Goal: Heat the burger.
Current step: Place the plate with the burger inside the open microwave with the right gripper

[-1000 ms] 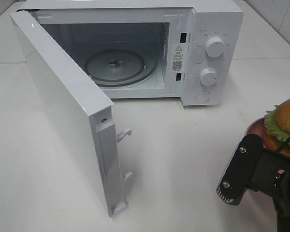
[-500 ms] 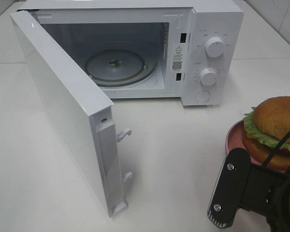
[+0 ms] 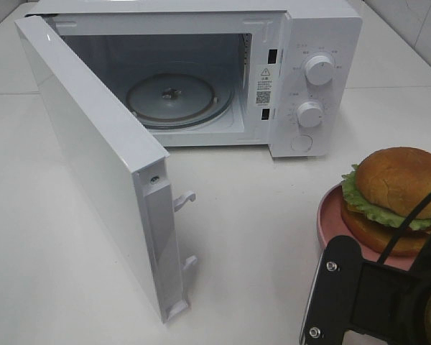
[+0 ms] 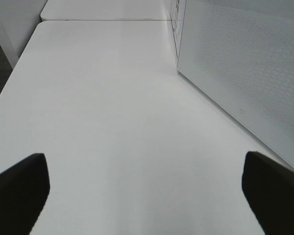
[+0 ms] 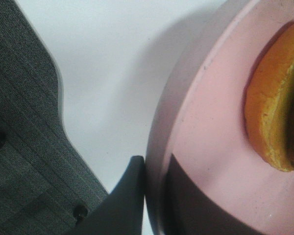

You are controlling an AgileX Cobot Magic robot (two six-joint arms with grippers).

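White table [image 3: 266, 208] is carrying a white microwave [image 3: 323, 29] at the far side, with its door [image 3: 93, 158] standing wide open and swinging out to the left. Two latch hooks [image 3: 185, 200] are projecting from the door's free edge toward the middle of the table. Inside the cavity a round glass turntable [image 3: 176, 99] is lying flat. Two knobs [image 3: 320, 70] are sitting one above the other on the control panel, which is the part of the oven nearest the plate.

The burger [image 3: 399, 183] is sitting on a pink plate [image 3: 330, 215] at the right front of the table, well apart from the oven and to the right of the cavity opening. Its lettuce is showing between the bun halves.

The right gripper [image 5: 154, 191] is clamping the plate's rim, one finger lying on the pink upper face and the other pressing against the outside of the rim. Whether the plate is resting on the table or is raised cannot be told. The right arm's black bracket [image 3: 345, 295] is covering the plate's near edge in the high view.

The left gripper [image 4: 147, 191] is hanging with its jaws spread wide and holding nothing, over bare table beside the outer face of the open door.
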